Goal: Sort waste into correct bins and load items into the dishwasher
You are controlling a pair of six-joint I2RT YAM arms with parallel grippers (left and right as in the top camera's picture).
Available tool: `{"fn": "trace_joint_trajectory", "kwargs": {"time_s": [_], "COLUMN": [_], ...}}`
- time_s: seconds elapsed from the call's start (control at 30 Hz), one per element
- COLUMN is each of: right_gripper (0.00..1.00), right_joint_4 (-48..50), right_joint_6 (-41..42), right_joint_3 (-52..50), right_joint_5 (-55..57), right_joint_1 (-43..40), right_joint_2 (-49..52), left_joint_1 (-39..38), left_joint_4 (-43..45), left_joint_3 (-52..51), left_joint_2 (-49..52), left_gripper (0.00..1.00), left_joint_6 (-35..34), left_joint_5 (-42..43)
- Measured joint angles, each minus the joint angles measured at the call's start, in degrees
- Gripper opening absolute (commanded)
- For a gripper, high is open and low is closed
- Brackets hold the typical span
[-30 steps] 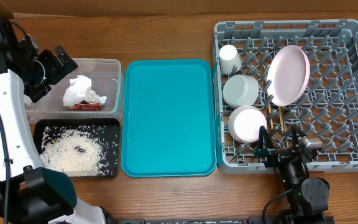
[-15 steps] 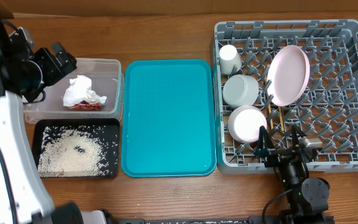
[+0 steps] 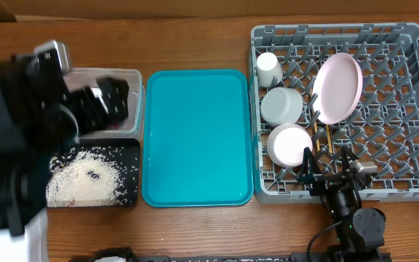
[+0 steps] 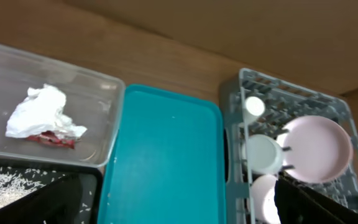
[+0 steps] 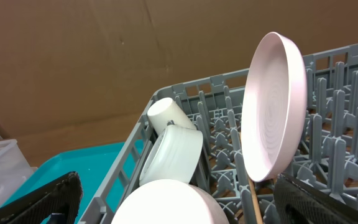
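The crumpled napkin (image 4: 42, 112) and red sauce packet (image 4: 51, 139) lie in the clear tub (image 4: 98, 81). Rice (image 3: 86, 178) covers the black tray (image 3: 133, 175). The grey dish rack (image 3: 406, 109) holds the cup (image 3: 269, 69), bowl (image 3: 281, 105), small plate (image 3: 289, 144), large pinkish plate (image 3: 337, 87) and chopsticks (image 3: 328, 137). My left gripper (image 3: 108, 102) is blurred, raised high over the tub, open and empty; its fingers frame the left wrist view (image 4: 179, 211). My right gripper (image 3: 333, 171) is open and empty at the rack's front edge, facing the small plate (image 5: 166, 202).
The teal serving tray (image 3: 197, 136) lies between the bins and the rack with nothing on it. My left arm hides most of the clear tub (image 3: 133, 76) in the overhead view. Brown cardboard stands behind the table.
My left arm has risen toward the overhead camera and swung right, now covering the tub there. The right arm and the dishes have not moved.
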Motion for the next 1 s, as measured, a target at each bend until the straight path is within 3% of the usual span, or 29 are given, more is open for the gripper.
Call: {"fn": "trace_joint_trajectory", "kwargs": {"time_s": [0.33,0.5,0.7,0.83,1.0], "right_gripper": [1.00,1.00,1.00,1.00,1.00], "right_joint_4": [-0.07,0.00,-0.02,-0.02,-0.04], "right_joint_6": [-0.02,0.00,0.00,-0.02,0.02], "right_joint_3": [0.00,0.00,0.00,-0.02,0.00], "right_joint_5": [0.00,0.00,0.00,-0.02,0.02], "right_joint_1": [0.00,-0.02,0.00,-0.02,-0.02], "right_joint_2": [0.00,0.00,0.00,0.00,0.00], "left_joint_1": [-0.57,-0.57,-0.57,-0.57,-0.57], "left_joint_4": [2.23,10.60,30.60,48.54,68.11], "left_joint_3": [-21.09,-38.36,-61.59,-75.21,-86.51], "left_joint_2": [-21.73,-33.44,-46.29,-53.62,-60.65], "left_gripper": [1.00,1.00,1.00,1.00,1.00], "left_joint_6": [-0.02,-0.20,-0.20,-0.28,-0.28], "left_joint_5": [0.87,0.87,1.05,1.27,0.35]}}
